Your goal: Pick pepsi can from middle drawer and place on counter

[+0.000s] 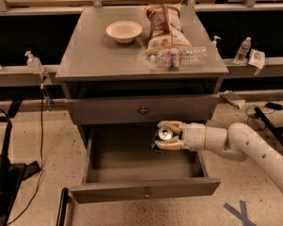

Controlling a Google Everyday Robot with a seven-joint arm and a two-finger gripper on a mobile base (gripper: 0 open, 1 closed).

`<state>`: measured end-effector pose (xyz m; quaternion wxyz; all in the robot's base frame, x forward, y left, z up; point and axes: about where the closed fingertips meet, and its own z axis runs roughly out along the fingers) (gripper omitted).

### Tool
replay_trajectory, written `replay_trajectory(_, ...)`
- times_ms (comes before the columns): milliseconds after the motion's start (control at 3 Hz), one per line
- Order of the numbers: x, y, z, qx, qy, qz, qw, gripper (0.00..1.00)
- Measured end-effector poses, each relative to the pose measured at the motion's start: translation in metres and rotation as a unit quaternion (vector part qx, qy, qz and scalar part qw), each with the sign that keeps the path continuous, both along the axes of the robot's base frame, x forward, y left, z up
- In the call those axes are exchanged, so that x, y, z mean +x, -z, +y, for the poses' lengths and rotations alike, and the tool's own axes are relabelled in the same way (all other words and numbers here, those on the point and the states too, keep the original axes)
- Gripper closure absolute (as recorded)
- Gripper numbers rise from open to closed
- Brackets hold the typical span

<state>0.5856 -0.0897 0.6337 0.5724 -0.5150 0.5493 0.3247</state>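
The cream gripper (160, 135) is pinching the small dark-blue pepsi can (166, 134) over the grey metal middle drawer (141, 190); best to keep lifting.
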Motion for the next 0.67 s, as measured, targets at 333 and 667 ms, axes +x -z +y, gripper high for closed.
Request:
replay_trajectory(333,0.007,-0.058,-0.008,-0.023,-0.048,0.004,0.9986,1.0)
replay_trajectory(667,0.012,-0.108,-0.013,-0.031,-0.084,0.008,0.996,1.0)
